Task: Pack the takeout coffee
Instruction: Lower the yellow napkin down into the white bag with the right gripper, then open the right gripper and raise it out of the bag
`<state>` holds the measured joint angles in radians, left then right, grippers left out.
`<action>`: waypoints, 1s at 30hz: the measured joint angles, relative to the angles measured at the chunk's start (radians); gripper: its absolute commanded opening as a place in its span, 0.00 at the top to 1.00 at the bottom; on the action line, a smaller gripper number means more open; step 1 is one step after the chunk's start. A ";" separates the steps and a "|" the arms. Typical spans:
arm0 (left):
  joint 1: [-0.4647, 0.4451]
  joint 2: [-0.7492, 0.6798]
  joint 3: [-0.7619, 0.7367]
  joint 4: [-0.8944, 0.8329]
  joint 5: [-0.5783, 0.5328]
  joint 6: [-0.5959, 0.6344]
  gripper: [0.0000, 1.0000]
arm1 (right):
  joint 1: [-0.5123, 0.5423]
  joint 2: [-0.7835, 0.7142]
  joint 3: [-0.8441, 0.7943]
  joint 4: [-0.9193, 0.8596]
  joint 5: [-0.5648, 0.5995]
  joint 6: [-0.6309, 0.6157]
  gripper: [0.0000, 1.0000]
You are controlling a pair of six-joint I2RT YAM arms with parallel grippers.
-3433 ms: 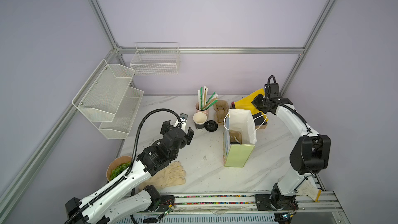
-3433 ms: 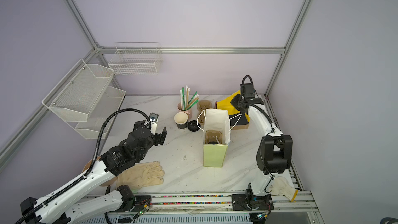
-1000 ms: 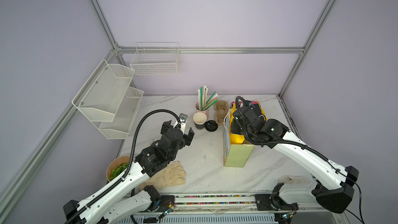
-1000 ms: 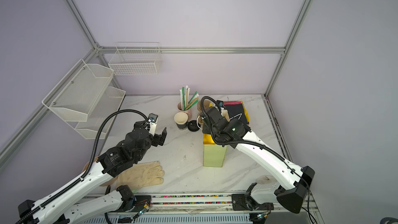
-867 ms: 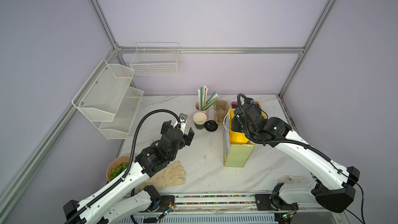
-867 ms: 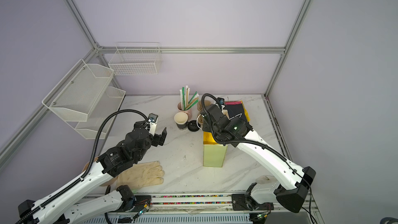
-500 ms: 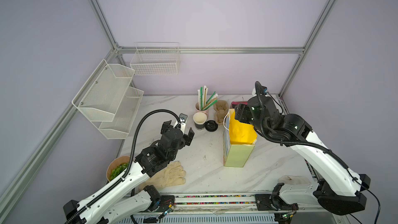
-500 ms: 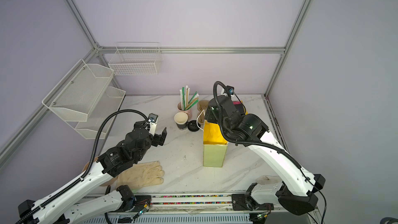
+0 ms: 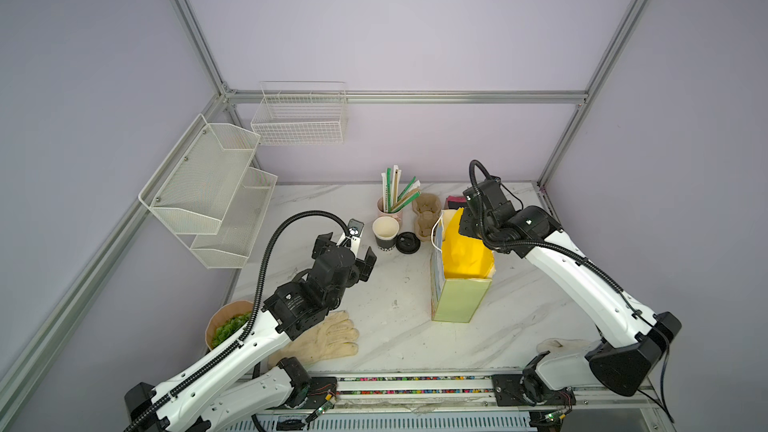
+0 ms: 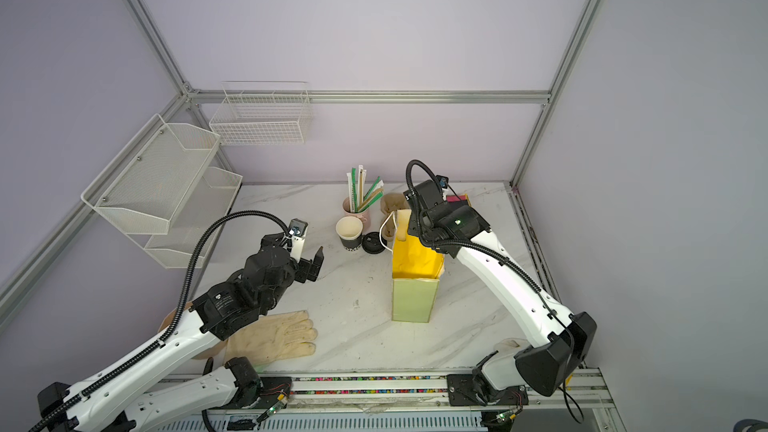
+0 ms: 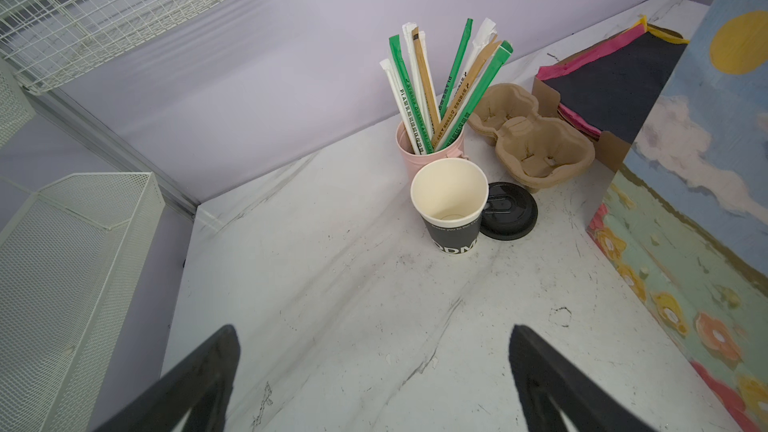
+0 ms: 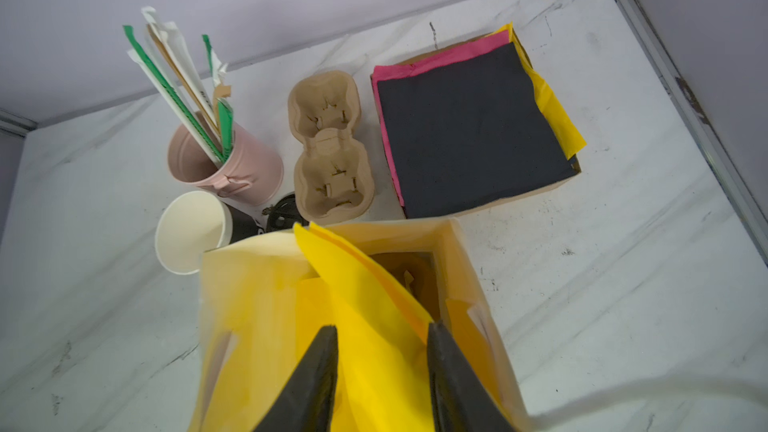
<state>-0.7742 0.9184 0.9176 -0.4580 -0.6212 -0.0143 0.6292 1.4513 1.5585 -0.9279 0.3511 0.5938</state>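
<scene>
Left pincer (image 11: 372,328): wide, empty, above desk (image 11: 332,284).
Right pincer (image 12: 382,332): over bag (image 12: 249,284), yellow tissue (image 12: 365,284) between its fingers; grip unclear.
Bag: tissue, brown carrier (image 12: 409,274) beneath.
Black cup (image 11: 451,234): empty.
Takeout coffee: out of sight; place cannot be told.

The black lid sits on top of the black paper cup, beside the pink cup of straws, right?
Not quite. The black lid is not on the black paper cup: it lies flat on the table beside it, leaving the cup open, as the left wrist view shows. The cup does stand beside the pink cup of straws.
</scene>
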 measured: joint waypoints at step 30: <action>0.000 -0.042 -0.011 0.006 -0.010 -0.002 0.00 | -0.035 0.007 0.316 -0.008 -0.071 -0.045 0.05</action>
<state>-0.7742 0.8764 0.9062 -0.4519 -0.6312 -0.0158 0.5941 1.4586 1.8748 -0.9360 0.2798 0.5488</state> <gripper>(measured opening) 0.997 0.842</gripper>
